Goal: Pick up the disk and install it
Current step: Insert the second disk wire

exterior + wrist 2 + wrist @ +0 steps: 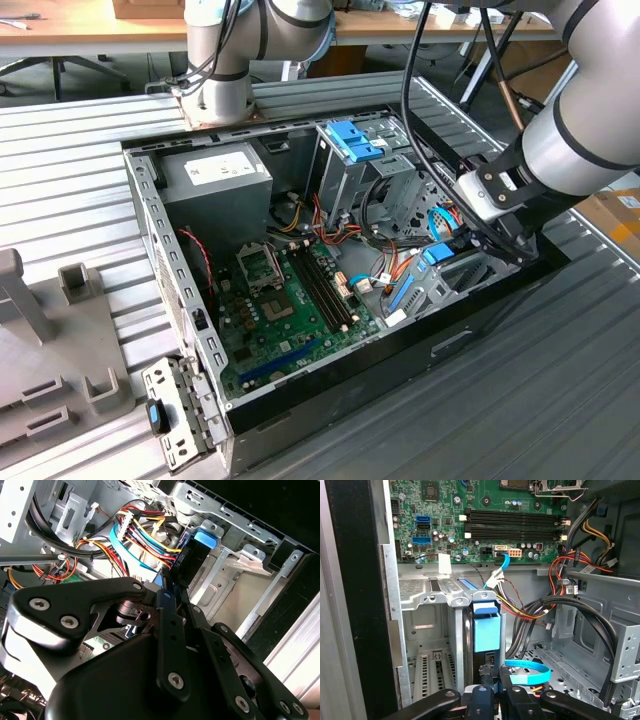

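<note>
The disk (486, 630) is black with bright blue end tabs. It stands on edge in a grey metal bay slot at the case's front corner, on the exterior view's right (437, 256). My gripper (492, 676) reaches down into the case from that side (456, 243). In both wrist views its black fingers are drawn close together on the disk's near end (190, 562), with the gripper (170, 585) right against the black body. The blue tab at the disk's far end (205, 537) stays uncovered.
The open case holds a green motherboard (290, 300), a grey power supply (215, 175) and a tall grey cage with a blue latch (352, 140). Coloured cable bundles (145, 530) and a light-blue cable loop (527, 672) lie close to the bay. A detached bracket (175, 410) lies outside the case.
</note>
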Controlling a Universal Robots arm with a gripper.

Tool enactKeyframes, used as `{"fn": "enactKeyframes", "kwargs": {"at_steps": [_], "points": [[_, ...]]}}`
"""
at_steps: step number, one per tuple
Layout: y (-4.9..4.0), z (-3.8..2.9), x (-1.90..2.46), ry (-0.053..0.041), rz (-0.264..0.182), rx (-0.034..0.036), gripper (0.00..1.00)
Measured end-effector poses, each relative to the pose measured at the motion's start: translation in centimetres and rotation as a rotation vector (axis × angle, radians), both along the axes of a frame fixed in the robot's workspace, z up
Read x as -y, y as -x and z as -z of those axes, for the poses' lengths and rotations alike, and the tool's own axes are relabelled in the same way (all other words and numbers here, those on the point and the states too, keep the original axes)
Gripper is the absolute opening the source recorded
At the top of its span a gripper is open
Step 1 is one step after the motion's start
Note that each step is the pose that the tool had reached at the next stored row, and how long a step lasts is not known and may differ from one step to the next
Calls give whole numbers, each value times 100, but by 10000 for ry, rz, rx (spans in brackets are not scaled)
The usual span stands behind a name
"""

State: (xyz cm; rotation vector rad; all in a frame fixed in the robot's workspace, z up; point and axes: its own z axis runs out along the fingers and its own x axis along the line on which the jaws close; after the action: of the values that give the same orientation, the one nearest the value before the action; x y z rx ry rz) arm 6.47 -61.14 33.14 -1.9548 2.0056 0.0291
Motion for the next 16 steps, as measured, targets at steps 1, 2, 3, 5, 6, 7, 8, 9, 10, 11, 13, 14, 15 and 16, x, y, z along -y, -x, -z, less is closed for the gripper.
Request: {"fn": "enactKeyframes", "kwargs": {"at_steps": [1, 2, 3, 5, 6, 7, 8, 9, 10, 11, 13, 14, 15, 16], "points": [[0, 0, 0, 0, 0, 0, 16], [0, 1, 0, -1, 0, 0, 16], [0, 2, 0, -1, 0, 0, 16], [0, 4, 0, -5, 0, 0, 16], [0, 6, 0, -6, 0, 1, 18], [0, 5, 0, -5, 0, 1, 18], [0, 5, 0, -4, 0, 0, 24], [0, 5, 0, -2, 0, 0, 24], [0, 4, 0, -1, 0, 0, 24], [0, -3, 0, -1, 0, 0, 24], [0, -57, 0, -1, 0, 0, 24], [0, -89, 0, -2, 0, 1, 24], [0, -184, 0, -2, 0, 1, 24], [0, -231, 0, -1, 0, 0, 24]]}}
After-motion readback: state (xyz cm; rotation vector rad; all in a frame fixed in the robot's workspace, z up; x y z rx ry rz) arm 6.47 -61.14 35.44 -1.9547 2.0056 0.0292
